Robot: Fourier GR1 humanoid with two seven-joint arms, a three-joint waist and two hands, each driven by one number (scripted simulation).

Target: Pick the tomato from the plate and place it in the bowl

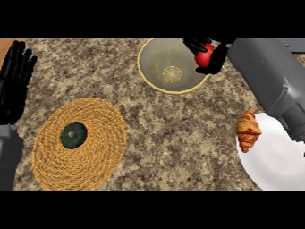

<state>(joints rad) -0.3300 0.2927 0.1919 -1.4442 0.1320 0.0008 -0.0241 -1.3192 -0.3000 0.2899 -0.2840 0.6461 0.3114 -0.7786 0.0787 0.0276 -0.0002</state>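
A red tomato [204, 55] is held in my right hand [212, 59], whose fingers and thumb curl round it. The hand hangs over the right rim of a round olive-green bowl [164, 67] with a yellow rim at the top centre. The white plate [280, 165] lies at the lower right, partly under my right forearm. My left hand [9, 82] rests open at the left edge, fingers up.
A croissant [248, 130] lies on the white plate's left edge. A woven yellow mat [102, 147] with a dark green round object [74, 135] on it sits at the lower left. The counter top [174, 129] is speckled granite.
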